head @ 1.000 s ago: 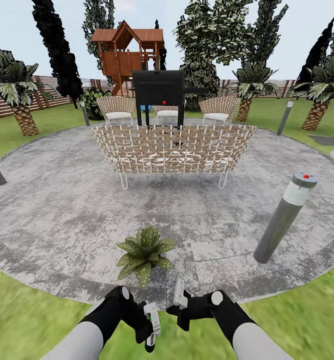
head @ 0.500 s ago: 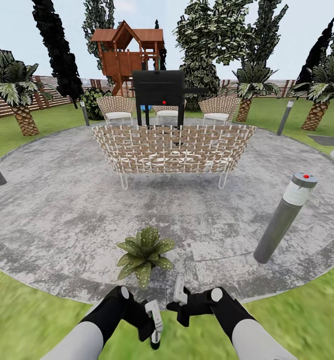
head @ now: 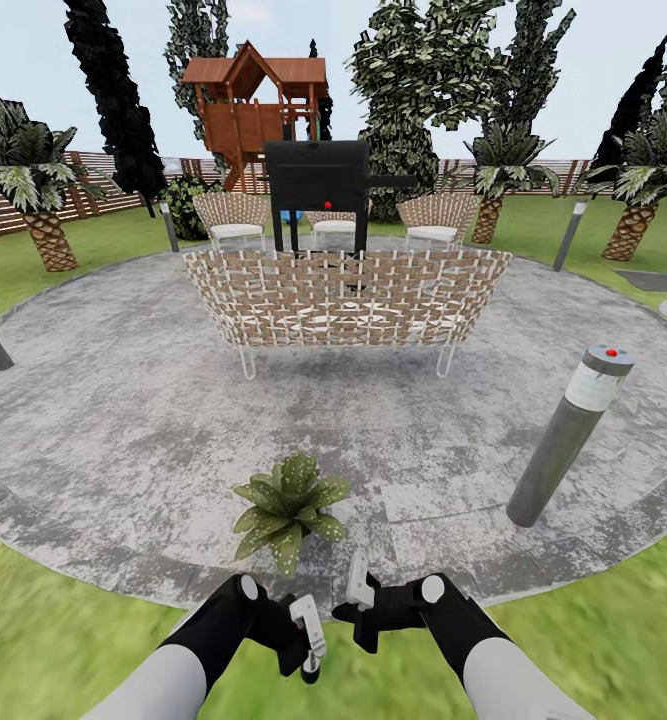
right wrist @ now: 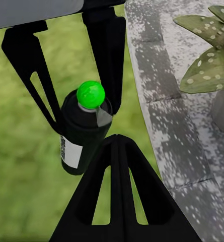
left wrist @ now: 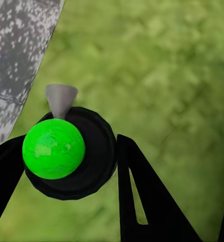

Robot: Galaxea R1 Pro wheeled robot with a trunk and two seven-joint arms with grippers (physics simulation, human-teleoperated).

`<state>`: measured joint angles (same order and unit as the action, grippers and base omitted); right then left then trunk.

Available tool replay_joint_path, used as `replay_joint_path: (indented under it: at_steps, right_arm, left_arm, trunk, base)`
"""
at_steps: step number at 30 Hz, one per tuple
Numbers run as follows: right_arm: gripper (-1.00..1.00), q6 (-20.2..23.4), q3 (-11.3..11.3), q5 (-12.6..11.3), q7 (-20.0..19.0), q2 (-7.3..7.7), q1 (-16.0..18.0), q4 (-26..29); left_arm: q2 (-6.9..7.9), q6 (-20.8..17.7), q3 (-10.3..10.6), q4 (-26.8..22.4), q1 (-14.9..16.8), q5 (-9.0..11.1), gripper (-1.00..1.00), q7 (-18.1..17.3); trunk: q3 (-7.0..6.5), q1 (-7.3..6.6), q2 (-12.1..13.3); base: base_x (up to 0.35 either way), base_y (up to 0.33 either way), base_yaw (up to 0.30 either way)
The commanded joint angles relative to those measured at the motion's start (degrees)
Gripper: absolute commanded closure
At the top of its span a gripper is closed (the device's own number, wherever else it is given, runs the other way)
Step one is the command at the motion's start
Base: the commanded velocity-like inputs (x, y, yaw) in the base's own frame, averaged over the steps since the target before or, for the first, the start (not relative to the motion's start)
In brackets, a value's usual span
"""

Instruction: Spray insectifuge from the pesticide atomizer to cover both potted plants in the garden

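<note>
The pesticide atomizer (right wrist: 80, 136) sits low in the centre of the head view, clamped between the fingers of the left gripper (head: 307, 640). In the right wrist view it is a dark bottle with a white label patch on its side; the marks on the label are too small to read. A bright green ball caps its top, and a small grey cone nozzle (left wrist: 60, 99) juts sideways from just under the ball. In the left wrist view the bottle is seen end-on, its long axis running toward the camera, with the nozzle pointing at the paved edge in that frame's upper left.

The right gripper (head: 359, 592) hangs just right of the bottle with its fingers close together; whether it grips anything I cannot tell.

One potted plant (head: 288, 508), a low rosette of spotted leaves, stands just above the grippers, on the near rim of the round grey patio (head: 123, 420). Grass lies under both arms. A grey bollard lamp (head: 569, 436) leans at centre right, and a woven sofa (head: 345, 296) stands at mid-frame.
</note>
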<state>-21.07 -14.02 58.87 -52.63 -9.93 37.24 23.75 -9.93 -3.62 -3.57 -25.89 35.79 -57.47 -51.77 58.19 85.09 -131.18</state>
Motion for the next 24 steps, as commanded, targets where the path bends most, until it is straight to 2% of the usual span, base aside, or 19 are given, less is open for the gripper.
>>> replay_joint_path:
  at_steps: [1, 4, 6, 8, 24]
  right_arm:
    - [1.00, -0.2, -0.5, 0.5, -0.3, -0.07, 0.0, 0.1]
    - [1.00, -0.2, -0.5, 0.5, -0.3, -0.07, 0.1, 0.1]
    - [1.00, -0.2, -0.5, 0.5, -0.3, -0.07, 0.0, 0.1]
    - [1.00, -0.2, -0.5, 0.5, -0.3, -0.07, 0.0, 0.1]
    - [1.00, -0.2, -0.5, 0.5, -0.3, -0.07, 0.0, 0.1]
  left_arm:
    - [-0.07, -0.3, -0.4, -0.1, 0.0, -0.2, 1.00, -0.3]
    - [-0.07, -0.2, -0.4, 0.0, 0.0, 0.5, 1.00, -0.3]
    - [-0.07, 0.0, -0.4, 0.0, 0.0, 2.7, 1.00, -0.4]
    - [-0.07, 0.1, -0.4, 0.0, 0.0, 3.9, 1.00, -0.4]
    - [-0.07, 2.1, -0.4, 1.8, 0.0, 4.3, 1.00, -0.5]
  trunk:
    - [0.05, -0.01, 0.0]
    - [0.05, -0.01, 0.0]
    - [0.05, -0.01, 0.0]
    - [0.05, -0.01, 0.0]
    - [0.05, -0.01, 0.0]
  base:
    - [0.000, 0.000, 0.000]
    - [0.000, 0.000, 0.000]
    - [0.000, 0.000, 0.000]
    - [0.000, 0.000, 0.000]
    - [0.000, 0.000, 0.000]
